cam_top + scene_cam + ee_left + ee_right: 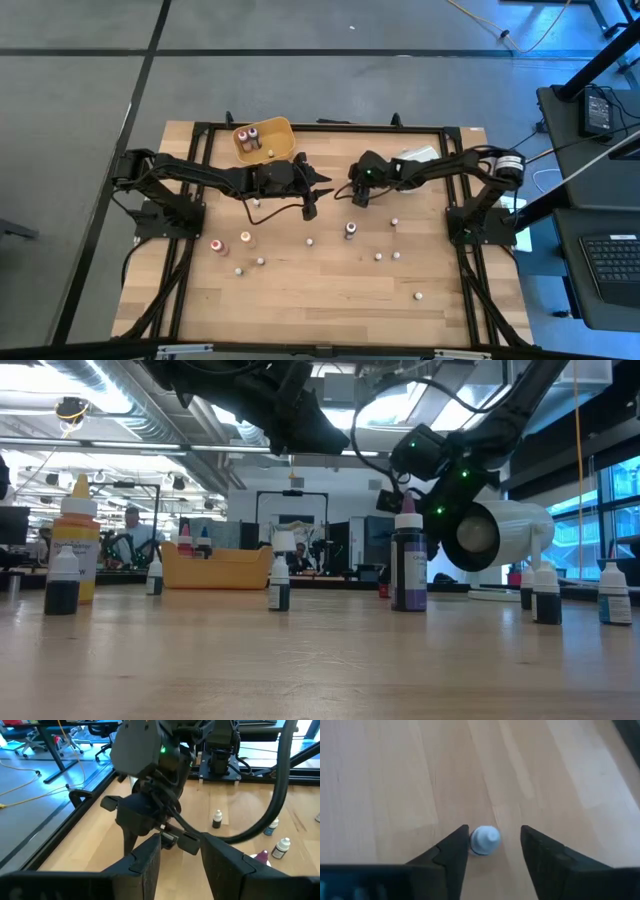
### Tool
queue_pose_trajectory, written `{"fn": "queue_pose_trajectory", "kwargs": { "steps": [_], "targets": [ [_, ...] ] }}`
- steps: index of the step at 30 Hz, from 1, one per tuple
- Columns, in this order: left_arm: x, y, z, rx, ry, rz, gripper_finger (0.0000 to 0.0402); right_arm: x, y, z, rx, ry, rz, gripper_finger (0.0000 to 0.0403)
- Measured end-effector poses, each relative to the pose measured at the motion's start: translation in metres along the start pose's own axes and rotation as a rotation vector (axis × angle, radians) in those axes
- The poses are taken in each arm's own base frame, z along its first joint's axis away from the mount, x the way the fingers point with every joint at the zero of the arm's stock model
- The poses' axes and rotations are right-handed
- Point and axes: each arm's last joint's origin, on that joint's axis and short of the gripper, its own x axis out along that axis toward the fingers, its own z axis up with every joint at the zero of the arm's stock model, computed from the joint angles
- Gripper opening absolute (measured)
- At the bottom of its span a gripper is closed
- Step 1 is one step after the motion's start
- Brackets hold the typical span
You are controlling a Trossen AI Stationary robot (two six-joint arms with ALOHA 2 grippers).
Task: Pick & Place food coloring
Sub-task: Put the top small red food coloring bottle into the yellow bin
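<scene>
Right hand (492,847) straddles one bottle (484,840) (body hidden).

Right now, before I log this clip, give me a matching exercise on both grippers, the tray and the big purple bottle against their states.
1. right gripper
2. yellow tray
3. left gripper
4. purple bottle

A. has bottles inside
B. fingers astride a white-capped bottle
C. standing upright, untouched
D. fingers apart, nothing between them

Pairs: 1-B, 2-A, 3-D, 4-C

pale wood table (330,290), matt black fingers (451,854)
</scene>
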Motion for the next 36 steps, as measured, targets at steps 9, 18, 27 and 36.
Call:
{"fn": "queue_pose_trajectory", "kwargs": {
  "steps": [9, 18, 27, 36],
  "targets": [
    [0.0, 0.0, 0.0, 0.0, 0.0, 0.001, 0.0137, 0.001, 0.001, -0.001, -0.054, 0.005, 0.002, 0.0064],
    [0.0, 0.0, 0.0, 0.028, 0.0, 0.003, 0.0136, -0.002, -0.003, 0.02, -0.057, -0.004, 0.0, 0.0063],
    [-0.019, 0.006, 0.014, 0.012, -0.039, 0.202, 0.0134, -0.025, -0.006, 0.094, -0.01, -0.176, 0.091, 0.0065],
    [-0.069, -0.039, 0.027, 0.055, -0.043, 0.171, 0.0136, -0.033, -0.007, 0.116, -0.006, -0.299, 0.151, 0.0067]
  ]
}}
